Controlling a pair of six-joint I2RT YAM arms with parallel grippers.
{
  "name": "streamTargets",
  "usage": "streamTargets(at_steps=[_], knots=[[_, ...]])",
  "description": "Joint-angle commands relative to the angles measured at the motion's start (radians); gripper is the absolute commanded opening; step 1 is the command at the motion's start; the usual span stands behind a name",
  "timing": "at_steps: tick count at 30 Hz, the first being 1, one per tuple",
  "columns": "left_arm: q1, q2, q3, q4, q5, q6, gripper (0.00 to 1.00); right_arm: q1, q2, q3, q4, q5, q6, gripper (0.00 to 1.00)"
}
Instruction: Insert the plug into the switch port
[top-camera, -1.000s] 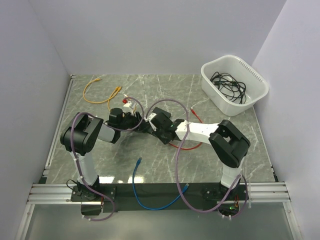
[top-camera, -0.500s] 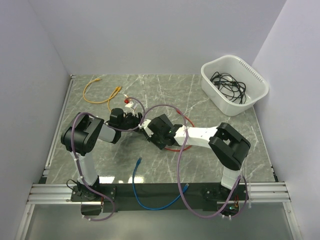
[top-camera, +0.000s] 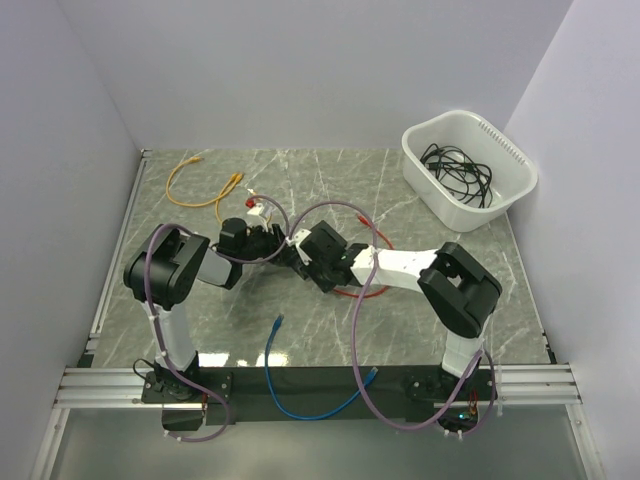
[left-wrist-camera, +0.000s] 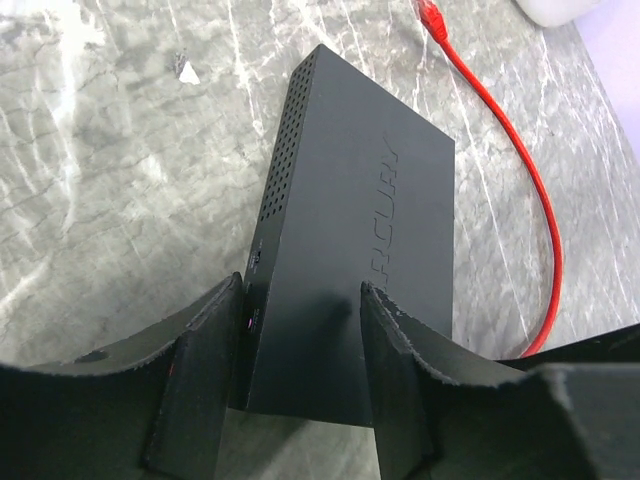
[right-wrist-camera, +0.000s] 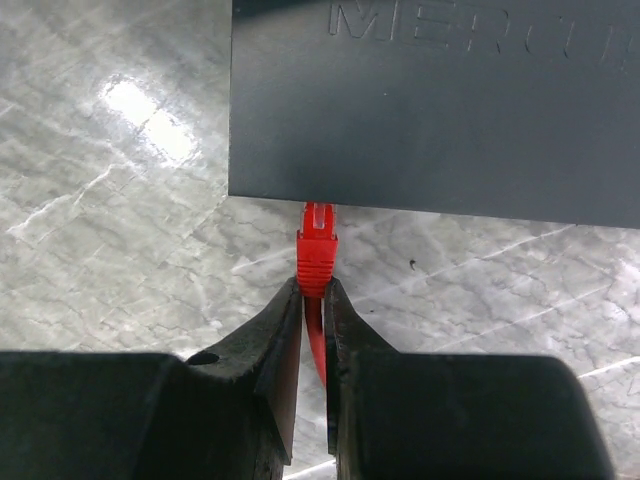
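The switch (left-wrist-camera: 350, 250) is a flat black box with raised lettering on top, and its near end sits between the fingers of my left gripper (left-wrist-camera: 300, 290). The left finger presses its vented side and the right finger (left-wrist-camera: 385, 340) rests against its top. My right gripper (right-wrist-camera: 312, 285) is shut on the red cable just behind the plug (right-wrist-camera: 316, 255). The plug's clear tip touches the lower edge of the switch (right-wrist-camera: 430, 110), where the port itself is hidden. In the top view both grippers (top-camera: 285, 248) meet at mid-table.
A white tub (top-camera: 425, 150) holding black cables stands at the back right. An orange cable (top-camera: 195, 185) lies at the back left, and a blue cable (top-camera: 275, 370) near the front edge. The red cable (left-wrist-camera: 535, 200) curves along the switch's right side.
My right arm has shifted slightly left and nearer with the plug, closing on the switch edge. The left arm has stayed in place on the switch.
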Motion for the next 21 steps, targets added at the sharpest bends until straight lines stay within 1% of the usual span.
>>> streamTargets(at_steps=[1,5,11,13,14,16,18,19,20,21], knots=[[-0.11,0.04,-0.031,-0.074,0.21,-0.067,0.53,-0.032,-0.009,0.054,0.236,0.056,-0.034,0.0],[-0.166,0.051,-0.019,-0.103,0.22,-0.056,0.52,-0.032,0.003,0.089,0.233,0.01,-0.049,0.0],[-0.249,0.026,-0.072,-0.087,0.187,-0.095,0.52,-0.034,0.058,0.171,0.236,-0.02,-0.066,0.0],[-0.255,-0.009,-0.086,-0.12,0.152,-0.098,0.52,-0.034,0.08,0.204,0.23,-0.02,-0.071,0.0],[-0.259,-0.037,-0.088,-0.181,0.135,-0.092,0.52,-0.032,0.085,0.212,0.222,-0.024,-0.072,0.0],[-0.259,-0.06,-0.1,-0.226,0.088,-0.099,0.51,-0.032,0.085,0.215,0.224,-0.028,-0.075,0.0],[-0.259,-0.081,-0.12,-0.243,0.066,-0.142,0.52,-0.032,0.077,0.202,0.228,-0.036,-0.074,0.0],[-0.26,-0.087,-0.137,-0.229,0.065,-0.167,0.54,-0.034,0.074,0.194,0.237,-0.039,-0.071,0.0],[-0.26,-0.103,-0.155,-0.181,0.062,-0.215,0.55,-0.032,0.071,0.186,0.239,-0.051,-0.066,0.0],[-0.259,-0.11,-0.19,-0.174,0.057,-0.234,0.58,-0.031,0.066,0.172,0.242,-0.057,-0.066,0.0]])
